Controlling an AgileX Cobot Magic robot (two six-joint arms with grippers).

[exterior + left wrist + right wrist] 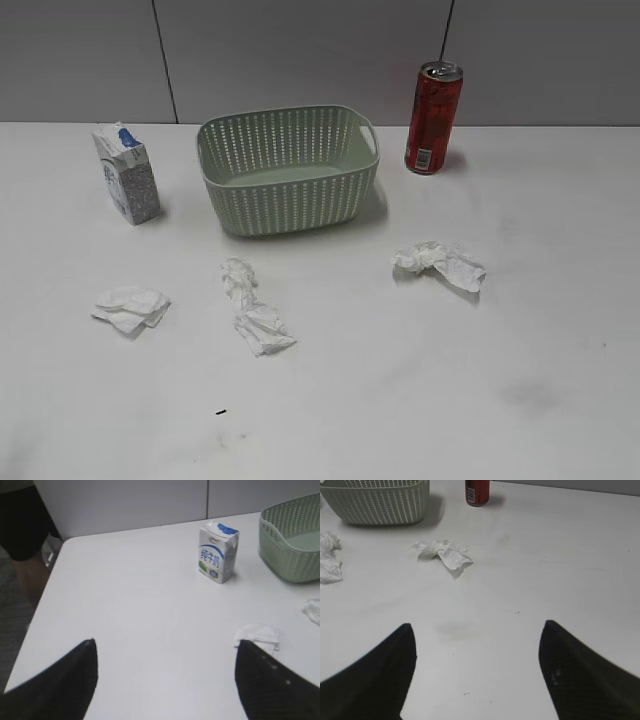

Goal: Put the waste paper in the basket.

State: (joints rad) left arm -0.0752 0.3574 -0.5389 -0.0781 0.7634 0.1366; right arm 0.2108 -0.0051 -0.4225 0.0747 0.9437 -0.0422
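Three wads of waste paper lie on the white table in front of the basket (288,170): a left wad (131,307), a long twisted middle wad (254,308) and a right wad (440,264). The pale green basket looks empty. Neither gripper shows in the exterior view. In the left wrist view my left gripper (165,642) is open and empty, with the left wad (257,634) just past its right finger and the basket (292,542) at far right. In the right wrist view my right gripper (477,625) is open and empty, the right wad (444,552) ahead of it, the basket (380,500) top left.
A blue-and-white carton (127,172) stands left of the basket; it also shows in the left wrist view (218,552). A tall red can (433,117) stands to the basket's right, also at the top of the right wrist view (477,491). The table's left edge (37,615) is near.
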